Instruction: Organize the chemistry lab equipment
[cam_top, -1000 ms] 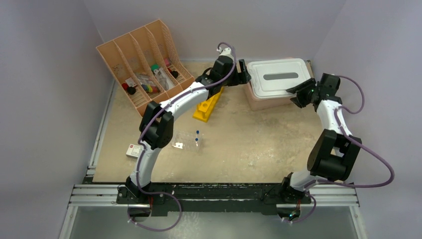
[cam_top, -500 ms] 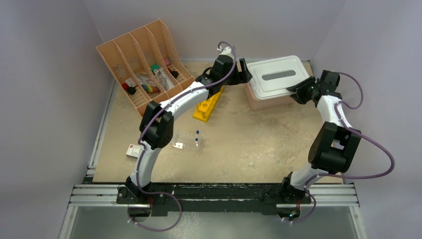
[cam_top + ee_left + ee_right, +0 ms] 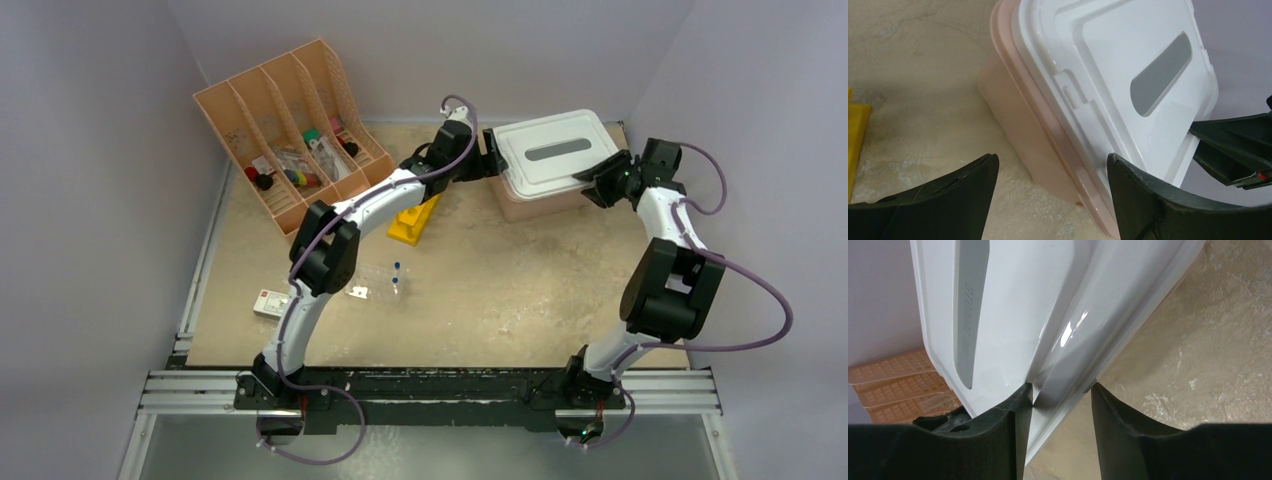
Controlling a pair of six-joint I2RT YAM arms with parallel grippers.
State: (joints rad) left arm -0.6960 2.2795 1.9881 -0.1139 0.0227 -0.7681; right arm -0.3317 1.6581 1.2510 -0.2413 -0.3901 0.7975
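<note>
1. Over the last second the right gripper [image 3: 597, 185] is staying on the right edge of the white lid [image 3: 555, 150]. That edge is still above the rim of the pink tub [image 3: 535, 205].
2. This is judged to be the opening of the tub, probably so that the loose equipment can be stored inside. No equipment is being moved yet.
3. The right arm is reaching forward with its elbow bent and its wrist turned inward. In the right wrist view the right gripper [image 3: 1060, 387] is pinching the lid's rim between its fingers.
4. The left arm is stretching across the table as before, towards the tub's left end. The left gripper [image 3: 1052, 160] is spread wide astride the tub's corner, holding nothing.
5. The blue-capped clear flask [image 3: 383, 278] is lying on the table centre, well apart from the tub. The white packet [image 3: 268, 303] is sitting near the left edge, and small loose items [image 3: 295, 175] are resting in the peach organizer [image 3: 240, 110].
</note>
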